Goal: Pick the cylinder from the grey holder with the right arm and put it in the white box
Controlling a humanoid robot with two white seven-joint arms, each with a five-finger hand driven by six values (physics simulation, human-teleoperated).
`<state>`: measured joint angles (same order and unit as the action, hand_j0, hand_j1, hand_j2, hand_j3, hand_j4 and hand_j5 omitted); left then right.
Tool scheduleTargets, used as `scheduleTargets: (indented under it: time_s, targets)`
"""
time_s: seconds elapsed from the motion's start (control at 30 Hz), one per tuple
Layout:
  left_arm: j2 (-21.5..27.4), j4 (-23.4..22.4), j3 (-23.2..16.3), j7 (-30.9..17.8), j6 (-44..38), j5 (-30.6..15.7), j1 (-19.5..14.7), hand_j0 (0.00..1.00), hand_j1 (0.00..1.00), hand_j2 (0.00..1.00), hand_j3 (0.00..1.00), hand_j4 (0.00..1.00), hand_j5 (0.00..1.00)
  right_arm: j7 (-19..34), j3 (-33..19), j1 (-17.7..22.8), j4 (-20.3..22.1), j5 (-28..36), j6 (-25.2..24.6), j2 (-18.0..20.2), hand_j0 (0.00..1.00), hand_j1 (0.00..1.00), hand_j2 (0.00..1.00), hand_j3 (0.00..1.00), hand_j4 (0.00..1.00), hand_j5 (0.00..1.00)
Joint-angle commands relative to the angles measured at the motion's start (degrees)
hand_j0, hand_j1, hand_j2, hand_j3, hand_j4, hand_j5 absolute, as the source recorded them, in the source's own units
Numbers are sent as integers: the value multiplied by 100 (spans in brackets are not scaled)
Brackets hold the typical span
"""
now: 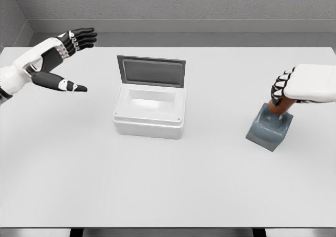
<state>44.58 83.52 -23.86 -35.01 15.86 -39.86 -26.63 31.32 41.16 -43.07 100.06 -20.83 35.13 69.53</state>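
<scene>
White table under everything. White box near centre, grey lid upright at its back edge, cavity open. Left hand raised at upper left, fingers spread, holding nothing. Right hand at right edge, fingers curled around orange cylinder. Grey holder right of box, tilted. Cylinder seated in holder, well apart from box.

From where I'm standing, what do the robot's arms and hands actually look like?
Both arms wear smooth white shells. The left hand has a white back, black fingers with pale knuckle joints, and a black thumb with a white band. The right hand shows a blocky white back and black-and-white fingers.
</scene>
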Motion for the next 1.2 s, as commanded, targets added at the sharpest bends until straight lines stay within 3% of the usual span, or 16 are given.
scheduleTargets:
  time_s: [0.0, 0.4, 0.6, 0.83, 0.93, 1.17]
  targets:
    - [-81, -107, -154, 1, -4, -22, 0, 100, 100, 100, 100, 100, 100, -3, -81, 0, 5, 53, -13, -18, 51, 51, 51, 51, 51, 51]
    - [-160, -169, -233, 1, -4, -22, -97, 100, 100, 100, 100, 100, 100, 120, -169, -220, 14, 35, -13, -651, 50, 50, 50, 50, 50, 50]
    - [-239, -441, -374, 1, -4, -22, -290, 100, 100, 100, 100, 100, 100, 138, -152, -352, 5, 17, -13, -950, 50, 50, 50, 50, 50, 50]
    - [-327, -644, -374, 1, -4, -22, -422, 100, 100, 100, 100, 100, 100, 278, -152, -475, -30, -35, -13, -1486, 49, 49, 49, 49, 49, 49]
    - [-406, -802, -611, 1, -4, -22, -615, 100, 100, 100, 100, 100, 100, 287, -152, -554, -30, -35, -13, -1679, 49, 49, 49, 49, 49, 49]
    - [-415, -802, -655, 1, -4, -31, -633, 100, 100, 100, 100, 100, 100, 305, -134, -598, -56, -114, -13, -2128, 49, 49, 49, 49, 49, 49]
